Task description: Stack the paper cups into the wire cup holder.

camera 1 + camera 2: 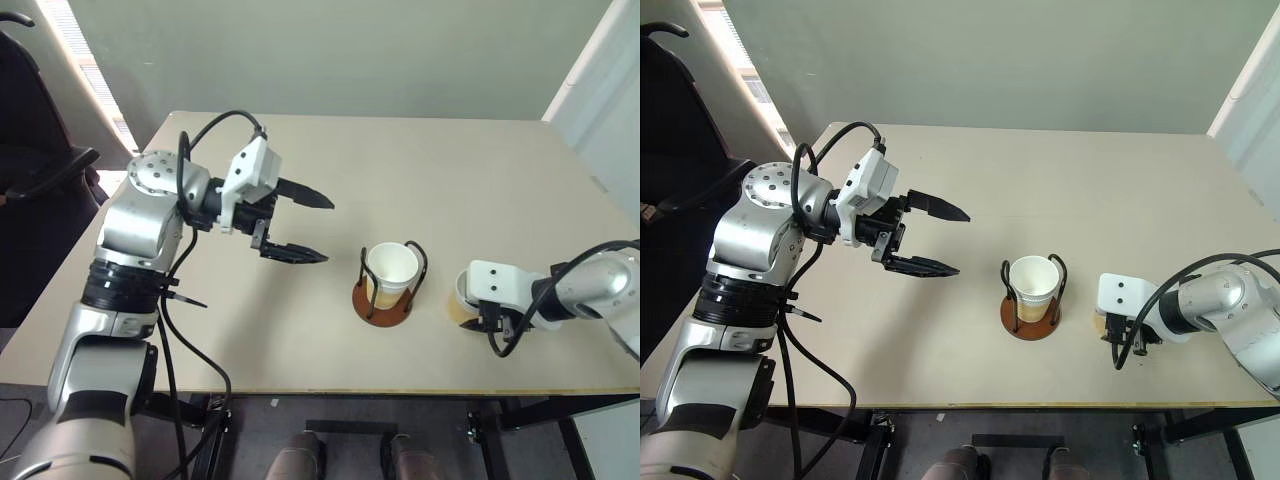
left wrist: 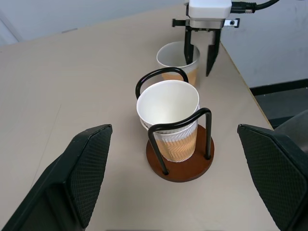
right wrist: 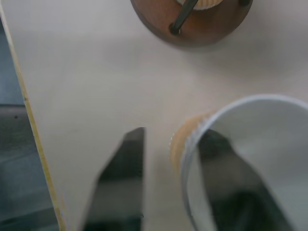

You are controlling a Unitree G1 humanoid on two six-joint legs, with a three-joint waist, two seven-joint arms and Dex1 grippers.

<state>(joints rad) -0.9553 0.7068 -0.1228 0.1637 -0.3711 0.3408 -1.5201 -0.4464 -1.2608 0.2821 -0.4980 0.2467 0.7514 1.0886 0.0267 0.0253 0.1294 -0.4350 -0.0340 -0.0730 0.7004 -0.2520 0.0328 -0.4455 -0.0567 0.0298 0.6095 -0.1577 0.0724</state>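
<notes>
The wire cup holder (image 1: 382, 312) stands mid-table, its brown disc base carrying nested paper cups (image 1: 391, 268) between black wire loops. Just to its right, another paper cup (image 2: 175, 55) stands upright on the table. My right gripper (image 3: 174, 134) reaches down over this cup's near wall, one finger inside and one outside. The jaws are narrow, and a thin strip of table shows between the outer finger and the wall. My left gripper (image 1: 328, 230) hovers wide open above the table, left of the holder and pointing toward it, holding nothing.
The beige table (image 1: 450, 170) has its front edge (image 1: 330, 392) close below the holder and the loose cup. A black chair (image 1: 30, 130) stands off the table's left side. A pale wall panel (image 1: 610, 90) rises at the right.
</notes>
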